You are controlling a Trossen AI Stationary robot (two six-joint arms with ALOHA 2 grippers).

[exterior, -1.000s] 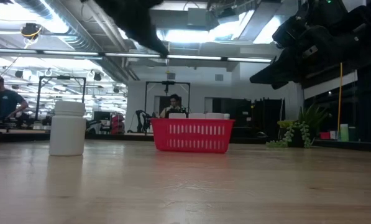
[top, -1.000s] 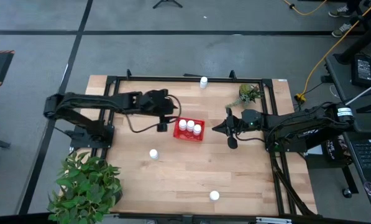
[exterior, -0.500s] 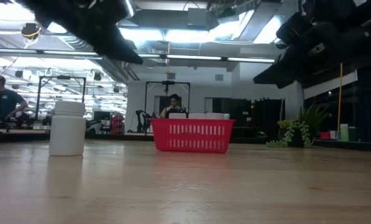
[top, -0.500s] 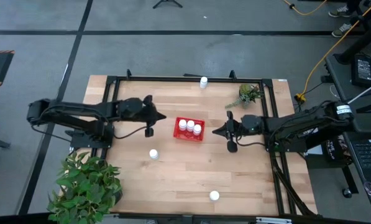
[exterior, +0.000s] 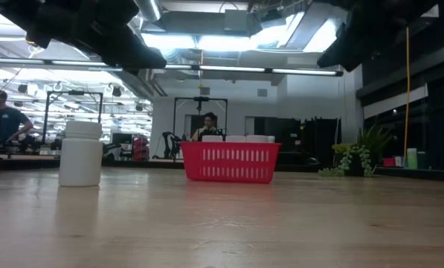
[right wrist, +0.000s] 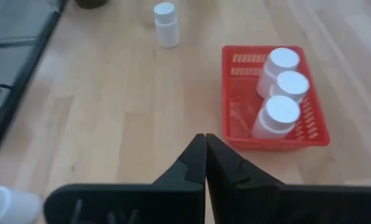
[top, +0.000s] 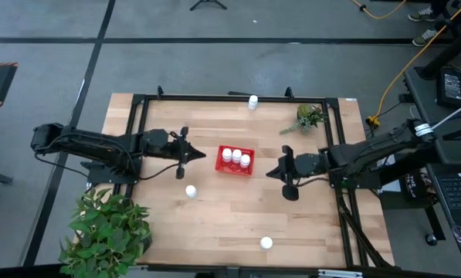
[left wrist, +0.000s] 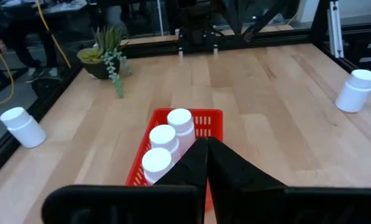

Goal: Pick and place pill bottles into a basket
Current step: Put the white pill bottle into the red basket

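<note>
A: Since a second ago the left gripper (top: pixel 200 155) has pulled back off the basket (top: pixel 224 166) and clenched with nothing in it; it hangs just left of the basket. The right gripper (top: pixel 270 173) has drifted a bit toward the front, clamped and carrying nothing too.

B: We count three pill bottles (top: pixel 235 157) standing in the basket. Three are loose on the table (top: pixel 230 216): the near-left bottle (top: pixel 191 191), the front bottle (top: pixel 266 242), the back-edge bottle (top: pixel 252 101).

A: So we're between picks, about halfway.

B: We'd judge the next move is for the right claw to open, swing over the front bottle, then drop around it.
</note>
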